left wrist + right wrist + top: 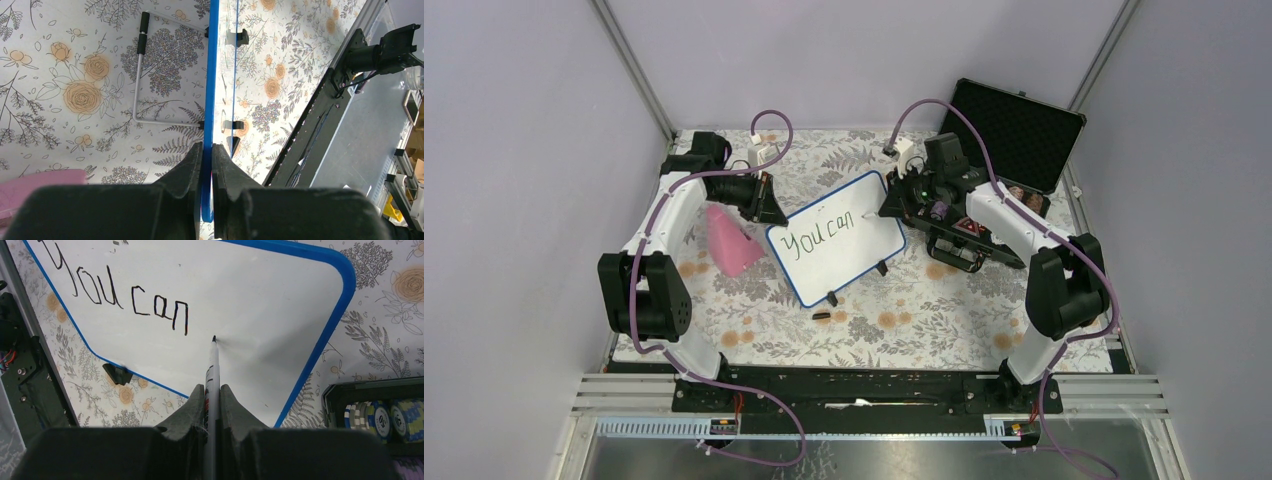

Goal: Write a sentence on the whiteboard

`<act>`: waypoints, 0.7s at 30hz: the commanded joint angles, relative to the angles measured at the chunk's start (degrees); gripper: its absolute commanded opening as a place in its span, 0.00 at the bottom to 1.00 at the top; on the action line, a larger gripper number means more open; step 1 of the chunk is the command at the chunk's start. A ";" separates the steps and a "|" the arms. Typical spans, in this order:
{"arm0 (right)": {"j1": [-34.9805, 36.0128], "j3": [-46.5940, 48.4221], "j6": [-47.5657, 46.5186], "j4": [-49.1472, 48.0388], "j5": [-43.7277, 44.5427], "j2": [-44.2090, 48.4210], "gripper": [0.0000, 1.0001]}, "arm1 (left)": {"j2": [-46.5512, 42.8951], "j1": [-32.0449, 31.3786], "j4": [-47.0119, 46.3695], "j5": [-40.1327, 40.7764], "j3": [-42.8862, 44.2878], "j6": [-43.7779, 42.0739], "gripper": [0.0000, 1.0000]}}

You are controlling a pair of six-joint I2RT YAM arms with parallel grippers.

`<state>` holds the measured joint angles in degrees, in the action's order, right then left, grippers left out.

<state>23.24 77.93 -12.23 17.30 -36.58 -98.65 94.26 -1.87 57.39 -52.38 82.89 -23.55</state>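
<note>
The whiteboard (849,250), white with a thin blue frame, lies tilted mid-table. The sentence (818,237) on it reads "You can" in dark marker (125,295). My left gripper (770,206) is shut on the board's left blue edge (210,75), its fingertips (207,147) pinching the frame. My right gripper (894,200) is shut on a slim marker (212,365). In the right wrist view the gripper (212,388) holds the marker's tip at the board's white face (270,295), just right of the last "n".
A pink object (729,242) lies left of the board. An open black foam-lined case (1014,135) stands at the back right, with poker chips (380,415) in a tray beside the board. A small dark cap (821,316) lies in front. The board's wire stand (140,75) shows underneath.
</note>
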 commanded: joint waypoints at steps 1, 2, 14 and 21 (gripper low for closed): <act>0.59 -1.16 -0.78 -0.86 -1.10 1.91 0.00 | 0.08 -0.30 -1.13 1.48 1.52 -1.16 0.00; 1.04 -1.55 -0.94 -0.59 -1.51 2.23 0.00 | 0.09 -0.27 -1.14 1.51 1.56 -1.18 0.00; 1.37 -1.68 2.70 0.34 -11.87 7.18 0.00 | 0.74 -0.33 -1.12 2.25 2.12 -2.37 0.00; 1.45 -2.76 2.30 0.38 -11.35 7.24 0.00 | 3.60 -1.03 0.89 2.64 4.97 -5.43 0.00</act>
<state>24.25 75.92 -10.24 18.13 -46.19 -92.95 95.66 -2.02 57.91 -52.21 84.36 -25.04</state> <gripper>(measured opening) 0.155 0.093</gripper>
